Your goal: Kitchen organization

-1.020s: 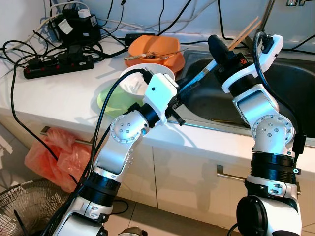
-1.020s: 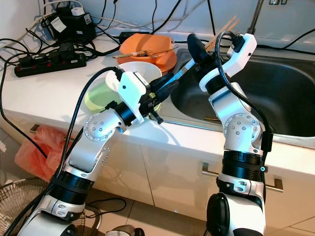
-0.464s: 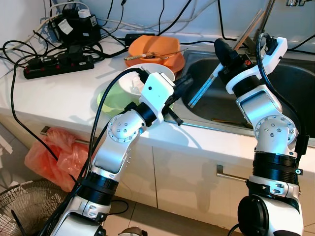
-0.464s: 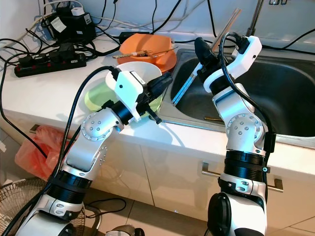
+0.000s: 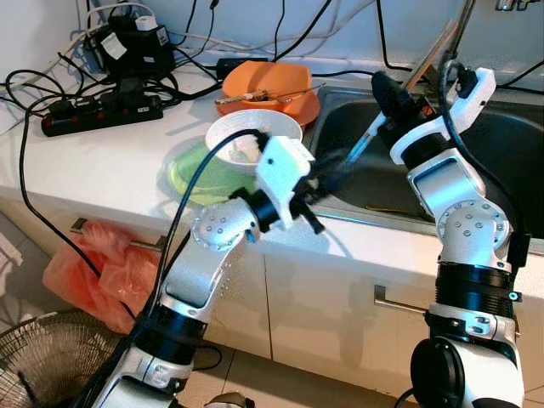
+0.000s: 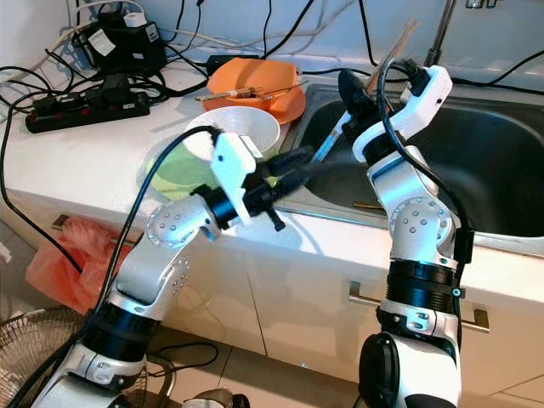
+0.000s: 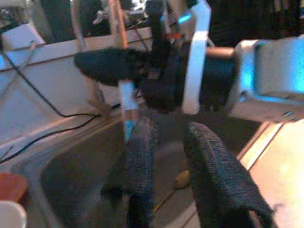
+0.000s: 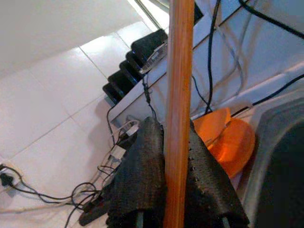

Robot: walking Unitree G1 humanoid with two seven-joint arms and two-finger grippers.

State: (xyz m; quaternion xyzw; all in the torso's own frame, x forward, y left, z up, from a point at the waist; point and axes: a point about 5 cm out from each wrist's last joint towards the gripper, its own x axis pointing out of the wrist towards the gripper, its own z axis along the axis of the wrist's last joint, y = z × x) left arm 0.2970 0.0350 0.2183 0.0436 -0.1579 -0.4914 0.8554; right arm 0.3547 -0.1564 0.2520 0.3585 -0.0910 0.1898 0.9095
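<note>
The counter [image 5: 110, 161] is white, and on it sit an orange bowl [image 5: 280, 85], a white bowl [image 5: 251, 136] and a pale green plate [image 5: 200, 174]. The power strip [image 5: 102, 110] and the cables [image 5: 34, 81] are black. The sink [image 5: 510, 161] is dull grey steel. A stick [image 8: 178, 109] of light orange-brown wood runs between textured black fingers [image 8: 142, 180]. The same stick shows a pale blue lower end. Below the counter hangs a red-orange plastic bag [image 5: 98, 263]. Both arms are silver with white shells.

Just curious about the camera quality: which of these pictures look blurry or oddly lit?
Left wrist view: dim, soft, bluish-orange cast, left claw fuzzy. Right wrist view: bright, chopsticks blurred close up. Eye views: evenly lit, sharp, sink dark.
</note>
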